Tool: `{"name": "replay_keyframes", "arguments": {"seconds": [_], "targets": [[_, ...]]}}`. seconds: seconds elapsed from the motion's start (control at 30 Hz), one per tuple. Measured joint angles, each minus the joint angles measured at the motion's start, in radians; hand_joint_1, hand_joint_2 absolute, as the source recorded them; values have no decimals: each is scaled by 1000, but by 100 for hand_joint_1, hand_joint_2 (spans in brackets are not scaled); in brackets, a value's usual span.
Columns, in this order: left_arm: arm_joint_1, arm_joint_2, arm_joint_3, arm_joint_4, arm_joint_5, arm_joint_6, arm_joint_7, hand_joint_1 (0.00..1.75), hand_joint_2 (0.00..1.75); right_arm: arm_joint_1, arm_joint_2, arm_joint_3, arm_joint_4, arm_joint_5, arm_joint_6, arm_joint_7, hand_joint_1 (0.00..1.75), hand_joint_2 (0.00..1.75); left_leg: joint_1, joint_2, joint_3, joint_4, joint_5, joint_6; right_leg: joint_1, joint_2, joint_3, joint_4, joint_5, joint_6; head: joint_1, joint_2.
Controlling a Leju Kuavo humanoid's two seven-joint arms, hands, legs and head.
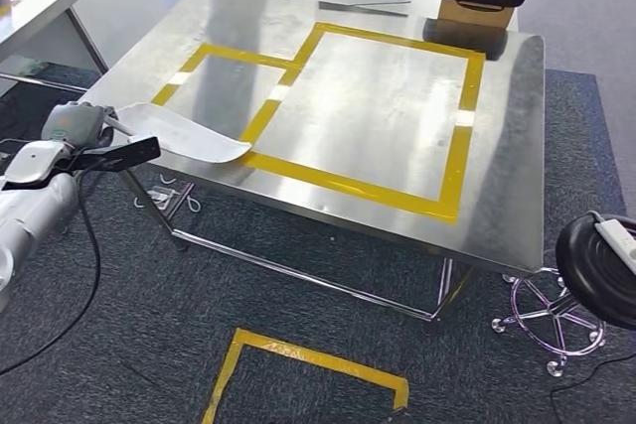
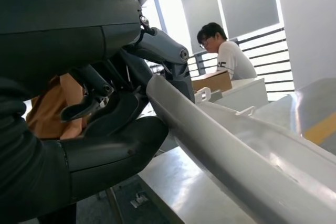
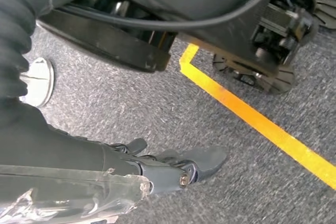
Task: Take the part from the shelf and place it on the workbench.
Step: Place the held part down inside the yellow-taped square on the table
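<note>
Left hand: at the desk's near left corner, closed round one end of the part; in the left wrist view, dark fingers wrapped over the top and the thick thumb pressed underneath.
Part: long, pale, curved sheet, reaching from the hand out over the desk edge; far tip over the yellow tape near the small square, touching or just above, cannot tell which.
Handling: judged light and stiff enough to hold its shape from one end; smooth, glossy skin, so probably slippery; thin edge likely to bend or dent if knocked; held far from its middle, so apt to droop or twist.
Where to hold: thicker rolled edge near the end, as gripped now; a hold nearer the middle would steady it better.
Desk: bare steel top with two taped squares, small one on the left, large one in the middle.
Stage: part over the desk, not plainly set down; lowering flat and letting go judged still to come.
Stool: black seat beside the desk's right end, well apart from the part.
Right hand: hanging over grey carpet near a yellow floor line, holding nothing, fingers stretched out.
</note>
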Motion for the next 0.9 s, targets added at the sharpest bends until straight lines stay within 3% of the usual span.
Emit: {"name": "replay_keyframes", "arguments": {"seconds": [0.13, 0.2, 0.27, 0.3, 0.33, 0.37, 0.43, 0.5, 0.6, 0.67, 0.77, 0.8, 0.83, 0.9], "targets": [[3, 0, 1, 0, -2, 0, 0, 175, 175, 0, 0, 0, 0, 0, 0, 0, 0, 175, 1, 0, 11, -17, -17, 20, 1, -4, -3, 7, -18, 19, 3, 0], [3, 0, 3, 0, -3, 1, 0, 175, 175, 0, 0, 0, 0, 0, 0, -1, 0, 175, 0, 0, 19, -19, -23, 31, 1, -9, -49, 100, -61, 24, 7, 0], [4, -2, 4, 0, -4, 1, 0, 175, 175, -1, 0, 0, 0, -2, 0, -3, 0, 175, -3, 0, 26, -18, -31, 37, 2, -11, -128, 236, -104, 26, 9, 0], [5, -3, 5, 0, -4, 1, 0, 175, 175, -3, 0, 0, 0, -2, 0, -4, 0, 175, -4, 0, 31, -18, -35, 39, 2, -11, -157, 275, -106, 26, 9, 0], [6, -4, 5, 0, -5, 1, 0, 175, 175, -5, 0, 0, 0, -2, 0, -5, 0, 175, -5, 0, 36, -18, -39, 38, 2, -11, -167, 277, -87, 26, 9, 0], [7, -4, 5, 0, -7, 1, 0, 175, 175, -6, 0, 1, 0, -2, 0, -4, 0, 175, -5, -1, 44, -18, -44, 37, 2, -12, -158, 240, -52, 25, 9, 0], [7, -6, 6, 0, -9, 0, 0, 175, 175, -4, 0, 1, 0, -2, 0, -3, 0, 175, -6, -4, 58, -17, -54, 32, 2, -12, -105, 107, 31, 20, 10, 0], [6, -6, 7, 1, -10, 0, 0, 175, 175, -3, 0, 1, 0, -2, 0, -2, 0, 175, -8, -7, 61, -16, -60, 23, 4, -12, -66, 14, 63, 15, 9, 0], [6, -4, 8, 1, -10, -1, 1, 175, 175, -1, 0, 2, 0, -2, 0, -2, 0, 175, -6, -7, 62, -21, -62, 6, 4, -9, -58, -4, 57, 1, 7, 0], [6, -3, 9, 1, -11, -1, 1, 175, 175, -1, 0, 2, 0, -2, 0, -2, 0, 175, -5, -6, 49, 14, -85, -3, 1, -8, -47, -12, 56, -11, 4, 0], [9, 0, 13, 2, -13, -1, 1, 175, 175, -3, 0, 5, 0, -3, 0, -2, 0, 175, -3, -4, -49, 192, -154, -11, -1, -8, -34, -15, 49, -21, -2, 0], [11, 0, 15, 2, -14, -1, 1, 175, 175, -2, 0, 6, 0, -3, 0, -2, 0, 175, -3, -4, -80, 238, -161, -13, -1, -8, -30, -15, 46, -22, -3, 0], [14, 0, 16, 2, -14, -1, 1, 175, 175, -2, 0, 7, 0, -3, 0, -2, 0, 175, -2, -4, -97, 254, -151, -15, -2, -8, -26, -15, 42, -21, -3, 0], [16, 1, 17, 3, -14, -1, 1, 175, 175, -2, 0, 7, 0, -3, 0, -2, 0, 175, 1, -3, -72, 176, -80, -18, -4, -7, -15, -15, 33, -16, -3, 0]]}}
